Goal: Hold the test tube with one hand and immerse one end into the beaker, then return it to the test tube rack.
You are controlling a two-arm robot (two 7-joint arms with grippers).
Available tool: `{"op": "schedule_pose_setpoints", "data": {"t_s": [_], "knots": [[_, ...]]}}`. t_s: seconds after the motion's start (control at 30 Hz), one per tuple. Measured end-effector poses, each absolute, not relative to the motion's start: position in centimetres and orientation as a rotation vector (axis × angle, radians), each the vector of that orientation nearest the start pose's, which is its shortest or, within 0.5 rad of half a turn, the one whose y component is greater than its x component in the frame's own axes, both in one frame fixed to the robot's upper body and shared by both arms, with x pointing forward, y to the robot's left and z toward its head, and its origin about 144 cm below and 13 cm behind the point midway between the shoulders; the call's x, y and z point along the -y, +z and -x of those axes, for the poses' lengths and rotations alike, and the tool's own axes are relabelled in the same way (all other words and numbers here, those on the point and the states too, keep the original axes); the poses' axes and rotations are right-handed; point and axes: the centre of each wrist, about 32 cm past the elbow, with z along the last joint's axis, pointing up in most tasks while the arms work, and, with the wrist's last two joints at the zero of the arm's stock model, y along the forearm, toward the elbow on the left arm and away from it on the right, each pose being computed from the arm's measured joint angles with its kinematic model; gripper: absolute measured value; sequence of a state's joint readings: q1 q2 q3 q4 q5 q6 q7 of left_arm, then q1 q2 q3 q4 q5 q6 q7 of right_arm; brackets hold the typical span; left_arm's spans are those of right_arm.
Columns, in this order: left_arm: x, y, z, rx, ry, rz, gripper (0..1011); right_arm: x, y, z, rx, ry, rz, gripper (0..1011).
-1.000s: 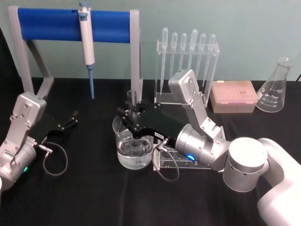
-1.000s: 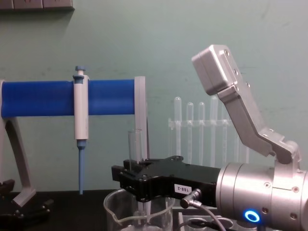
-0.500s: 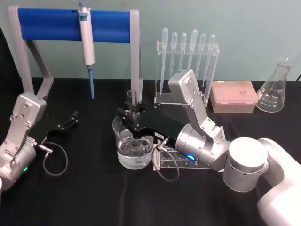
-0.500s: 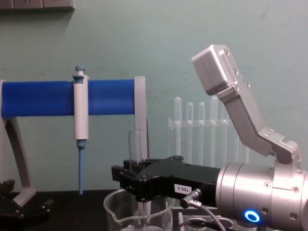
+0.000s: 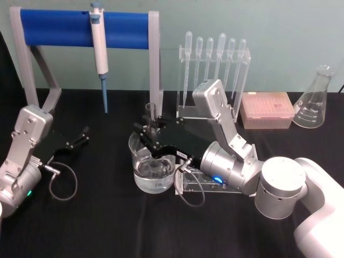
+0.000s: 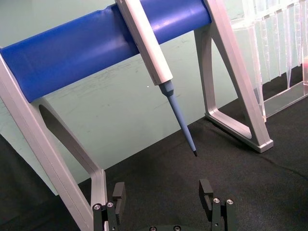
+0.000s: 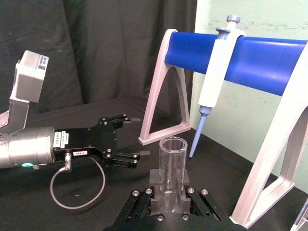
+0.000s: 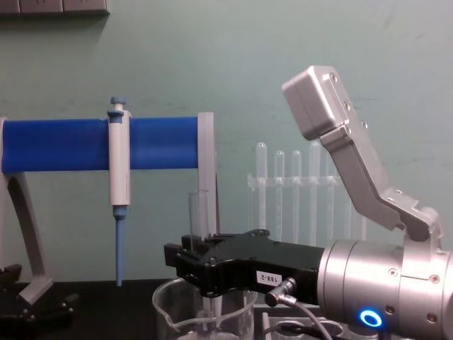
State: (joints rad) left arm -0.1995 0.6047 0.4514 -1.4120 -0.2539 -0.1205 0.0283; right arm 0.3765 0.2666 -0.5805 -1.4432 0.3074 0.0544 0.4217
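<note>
— Why do we hold the tube (image 5: 151,112) upright?
— So its lower end goes straight down into the beaker (image 5: 141,183). Our right gripper (image 5: 152,129) is above the rim, jaws clamped on the tube's middle, leaving its top clear.
— And the rack (image 5: 189,186)?
— Just beside the beaker, under our right arm, so we judge the return short.
— Our left gripper (image 5: 81,137)?
— Parked low at the worktop's (image 5: 107,226) left, jaws apart, holding nothing.

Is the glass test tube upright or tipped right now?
Upright: the long clear glass test tube stands vertical in the black right gripper, rim up, its lower end down inside the wide clear glass beaker.
</note>
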Motion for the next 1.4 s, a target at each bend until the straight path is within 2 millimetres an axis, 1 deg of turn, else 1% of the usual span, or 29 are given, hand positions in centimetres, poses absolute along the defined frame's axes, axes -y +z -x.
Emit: {"op": "schedule_pose_setpoints", "data": {"t_s": [1.4], "knots": [[-30.96, 113.98, -48.86, 0.285, 1.248, -0.304, 1000, 14.48, 119.23, -52.13, 0.086, -0.640, 0.074, 233]]}}
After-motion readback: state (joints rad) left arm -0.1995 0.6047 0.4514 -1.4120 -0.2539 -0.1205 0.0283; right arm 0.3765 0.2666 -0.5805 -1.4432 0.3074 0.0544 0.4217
